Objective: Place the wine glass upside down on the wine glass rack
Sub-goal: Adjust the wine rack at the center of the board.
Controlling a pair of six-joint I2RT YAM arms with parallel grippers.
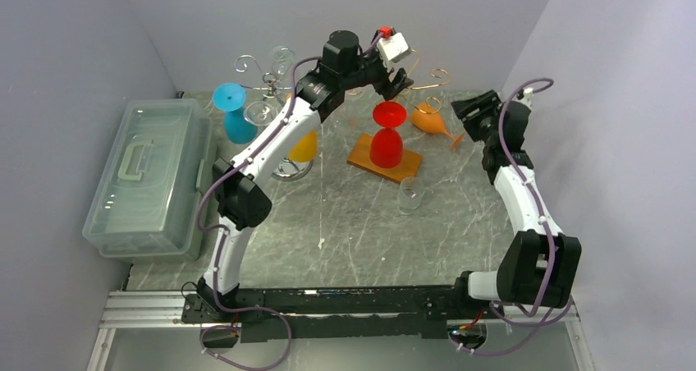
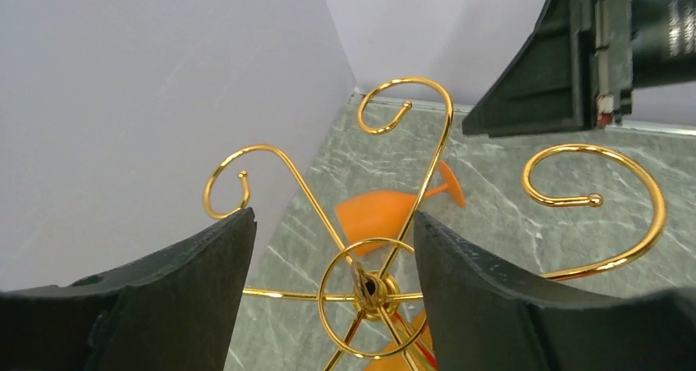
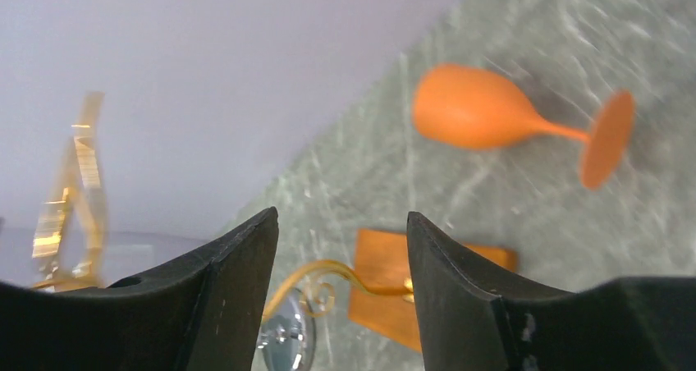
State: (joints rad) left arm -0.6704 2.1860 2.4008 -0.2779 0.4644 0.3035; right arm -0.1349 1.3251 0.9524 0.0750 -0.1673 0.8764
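Left claw [image 2: 332,223]: both black fingers [image 2: 180,297] fill the lower frame, set wide apart with nothing between them. It hovers directly above the gold rack [image 2: 371,287], looking down on the hub and curled arms.

Red glass [image 1: 386,145]: upside down, foot uppermost, at the gold rack and over the wooden board [image 1: 361,156] beneath it. Cannot tell whether it hangs from an arm or stands on the board. The left claw sits above its foot, apart from it.

Right claw [image 3: 341,219]: fingers parted, empty, off to the right of the gold rack.

Orange glass [image 3: 472,108]: lying on its side on the table [image 1: 345,223], between the gold rack and the right claw.

Clear glass [image 1: 410,194]: upright, in front of the gold rack, just off the board's near corner.

Left of the gold rack:
- yellow glass [image 1: 304,148]
- silver rack [image 1: 275,80] carrying clear glasses
- blue glass [image 1: 234,116], upside down
- farther left, a lidded plastic box [image 1: 148,174]
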